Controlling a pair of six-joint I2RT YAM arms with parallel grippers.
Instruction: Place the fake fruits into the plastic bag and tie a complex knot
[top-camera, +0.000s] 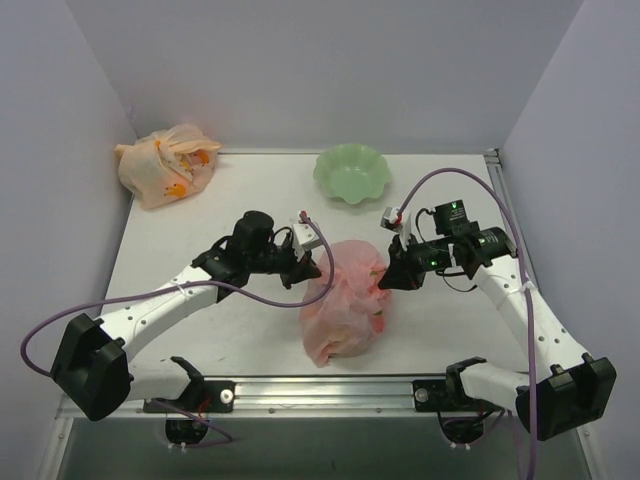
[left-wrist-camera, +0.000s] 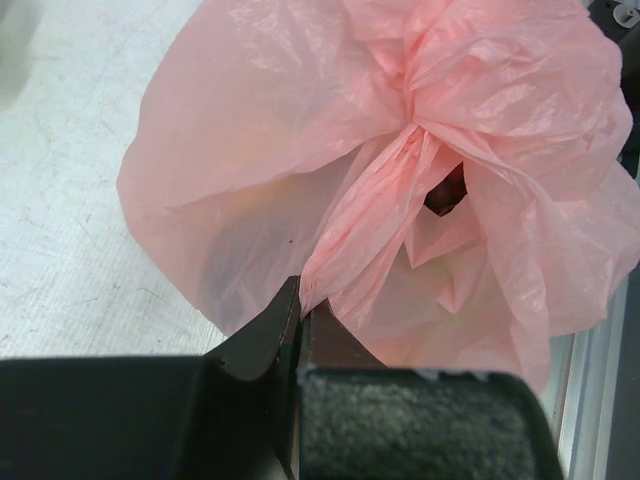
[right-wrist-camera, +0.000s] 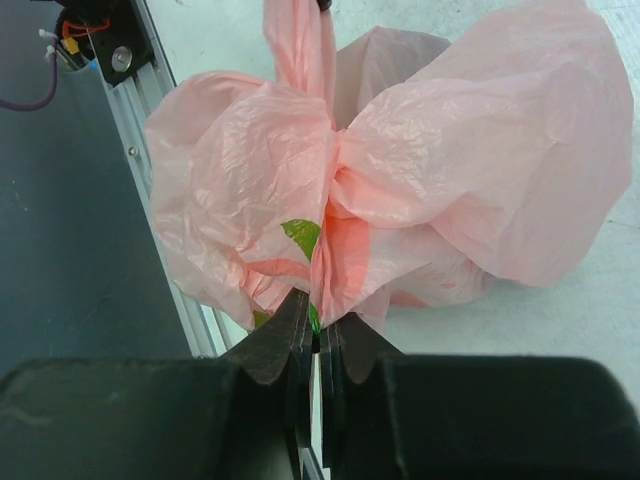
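Note:
The pink plastic bag (top-camera: 345, 305) lies bulging on the table between my two arms, its top gathered into twisted strands. My left gripper (top-camera: 312, 268) is at its left edge; in the left wrist view this gripper (left-wrist-camera: 303, 300) is shut on a twisted strand of the bag (left-wrist-camera: 280, 150). My right gripper (top-camera: 386, 278) is at the bag's right edge, and in the right wrist view it (right-wrist-camera: 318, 322) is shut on a bunched fold of the bag (right-wrist-camera: 470, 150). The fake fruits are inside: a dark red-purple piece (left-wrist-camera: 447, 190) shows through a gap, and a green leaf is printed on the film.
A pale green scalloped bowl (top-camera: 350, 172) stands at the back middle. A tied pale orange bag (top-camera: 165, 163) sits in the back left corner. The metal rail (top-camera: 330, 388) runs along the near edge, close under the pink bag. Grey walls close in the sides and back.

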